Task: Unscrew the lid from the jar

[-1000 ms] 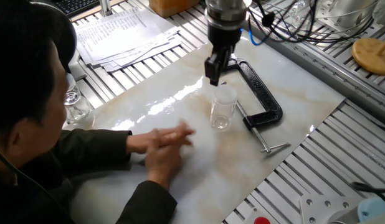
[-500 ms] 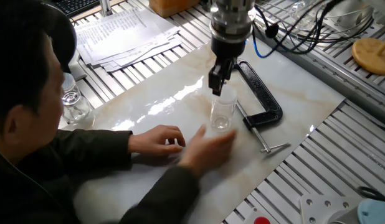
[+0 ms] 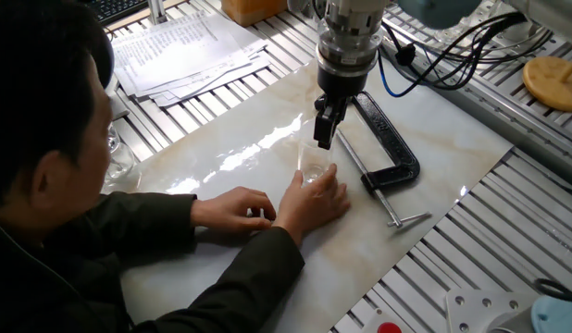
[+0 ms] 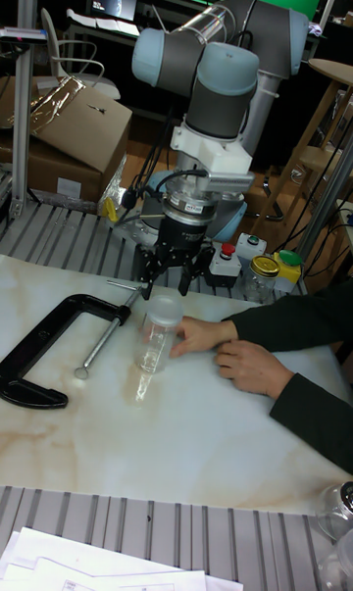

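Observation:
The jar (image 3: pixel 313 170) (image 4: pixel 155 346) is a small clear cylinder standing upright on the marble board. A person's hand (image 3: pixel 316 198) (image 4: pixel 201 336) grips it from the side. The translucent whitish lid (image 3: pixel 313 152) (image 4: pixel 163 307) sits on its mouth. My gripper (image 3: pixel 324 137) (image 4: pixel 169 281) hangs just above the lid, pointing down. In the tall fixed view it is open, with one finger on each side above the cap and nothing held between them. In the fixed view the gripper hides part of the lid.
A black C-clamp (image 3: pixel 390 141) (image 4: pixel 39 356) lies on the board beside the jar. The person's other hand (image 3: pixel 232 207) (image 4: pixel 255 368) rests close by. Papers (image 3: pixel 180 46) lie at the back left. Another clear jar (image 4: pixel 338 513) stands at the board's edge. Cables (image 3: pixel 434 51) trail behind the arm.
The person's hand reached in and closed around the jar, shifting it slightly left. My gripper moved a little right and down over the lid.

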You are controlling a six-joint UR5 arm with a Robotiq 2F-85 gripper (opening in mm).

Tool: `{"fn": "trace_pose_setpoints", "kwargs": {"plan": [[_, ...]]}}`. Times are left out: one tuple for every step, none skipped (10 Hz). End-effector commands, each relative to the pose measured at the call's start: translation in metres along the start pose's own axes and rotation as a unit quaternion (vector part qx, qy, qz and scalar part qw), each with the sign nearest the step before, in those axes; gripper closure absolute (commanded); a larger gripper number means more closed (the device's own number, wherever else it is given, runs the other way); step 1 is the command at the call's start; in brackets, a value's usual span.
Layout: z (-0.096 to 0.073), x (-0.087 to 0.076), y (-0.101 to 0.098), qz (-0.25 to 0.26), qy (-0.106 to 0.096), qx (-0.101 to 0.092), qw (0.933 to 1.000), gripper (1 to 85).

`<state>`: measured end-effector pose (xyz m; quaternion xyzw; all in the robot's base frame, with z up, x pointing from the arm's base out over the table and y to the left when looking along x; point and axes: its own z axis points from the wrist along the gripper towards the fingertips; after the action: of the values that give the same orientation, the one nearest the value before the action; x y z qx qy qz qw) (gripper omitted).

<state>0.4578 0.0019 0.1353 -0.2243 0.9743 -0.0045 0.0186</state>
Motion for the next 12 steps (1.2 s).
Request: {"fn": "trace_pose_setpoints", "kwargs": {"plan": [[0.006,-0.009,0.0,-0.005,-0.005,-0.005,1.0,16.3],[0.005,-0.013,-0.001,-0.005,-0.003,-0.003,1.0,15.7],[0.008,-0.017,-0.001,-0.006,-0.004,-0.005,1.0,15.0],[0.011,-0.022,0.0,-0.003,-0.006,-0.009,0.9999,14.0],[0.01,-0.026,0.001,-0.001,-0.004,-0.01,0.9999,13.0],[0.007,-0.029,0.001,0.001,-0.001,-0.011,0.9999,13.0],[0.006,-0.031,0.0,0.001,0.001,-0.013,0.9999,13.0],[0.007,-0.033,0.001,0.003,-0.001,-0.016,0.9999,13.0],[0.011,-0.036,-0.001,0.004,-0.001,-0.013,0.9999,13.0],[0.013,-0.038,-0.003,0.004,-0.002,-0.013,0.9999,13.0],[0.015,-0.039,-0.003,0.005,-0.003,-0.013,0.9999,13.3],[0.015,-0.038,-0.004,0.005,-0.001,-0.011,0.9999,15.0]]}}
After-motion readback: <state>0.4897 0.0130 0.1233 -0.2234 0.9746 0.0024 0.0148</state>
